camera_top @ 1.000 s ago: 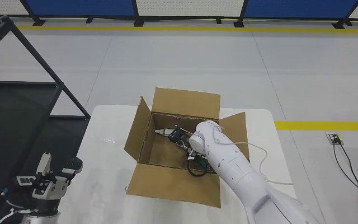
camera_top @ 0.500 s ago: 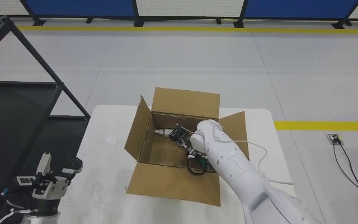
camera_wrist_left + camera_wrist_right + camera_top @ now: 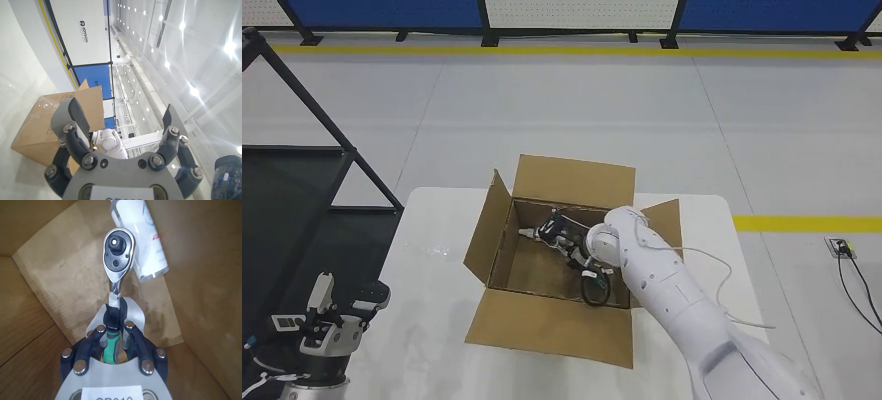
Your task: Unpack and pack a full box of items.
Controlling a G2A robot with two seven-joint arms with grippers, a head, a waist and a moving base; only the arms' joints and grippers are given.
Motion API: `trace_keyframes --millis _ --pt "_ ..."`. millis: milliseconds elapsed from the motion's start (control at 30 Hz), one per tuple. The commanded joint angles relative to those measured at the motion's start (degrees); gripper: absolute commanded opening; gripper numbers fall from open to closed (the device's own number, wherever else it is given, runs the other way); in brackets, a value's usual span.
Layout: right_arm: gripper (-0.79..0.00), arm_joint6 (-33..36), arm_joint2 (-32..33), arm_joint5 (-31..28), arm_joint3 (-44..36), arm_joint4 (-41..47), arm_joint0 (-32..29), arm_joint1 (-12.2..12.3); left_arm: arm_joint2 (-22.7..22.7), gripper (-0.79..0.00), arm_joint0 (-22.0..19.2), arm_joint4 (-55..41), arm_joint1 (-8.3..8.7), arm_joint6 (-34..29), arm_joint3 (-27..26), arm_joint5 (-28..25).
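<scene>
A white table (image 3: 432, 300) stands on a pale grey floor (image 3: 592, 110) marked with yellow lines, with blue and white panels (image 3: 382, 12) along the far side. A cardboard box (image 3: 542, 335) sits on the table with its flaps folded out. The right arm reaches down into the box. There the right gripper (image 3: 114, 311) has its 2 fingers pressed against the black and green handle of a ratchet wrench (image 3: 119, 251), pinching it. The wrench's shiny head points away from the gripper, above the box's brown floor. 1 white tube (image 3: 143, 243) lies on the box floor against a side wall, just beside the wrench head. The left gripper (image 3: 122, 111) is off to the side of the table, well apart from the box. It points up toward the ceiling lights, with its jaws spread wide and nothing between them.
</scene>
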Motion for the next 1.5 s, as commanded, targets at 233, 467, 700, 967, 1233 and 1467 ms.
trace_keyframes --millis 233,467,700,967,1233,1467 --pt "-0.785 1.66 8.59 3.76 -27.19 -5.48 -11.55 7.11 0.0 0.0 0.0 0.0 0.0 0.0 0.0 0.0" --pt "-0.785 5.03 18.93 5.93 -60.73 -11.54 -30.48 12.13 0.0 0.0 0.0 0.0 0.0 0.0 0.0 0.0" --pt "-0.785 2.69 20.09 7.43 -66.43 -14.28 -34.73 12.77 0.0 0.0 0.0 0.0 0.0 0.0 0.0 0.0" --pt "-0.785 2.07 19.96 7.47 -66.39 -14.13 -35.12 12.77 0.0 0.0 0.0 0.0 0.0 0.0 0.0 0.0" --pt "-0.785 -1.8 24.89 9.01 -81.63 -11.01 -40.07 13.64 0.0 0.0 0.0 0.0 0.0 0.0 0.0 0.0" --pt "-0.785 -0.32 36.35 12.29 -101.18 -7.39 -49.68 15.11 0.0 0.0 0.0 0.0 0.0 0.0 0.0 0.0"
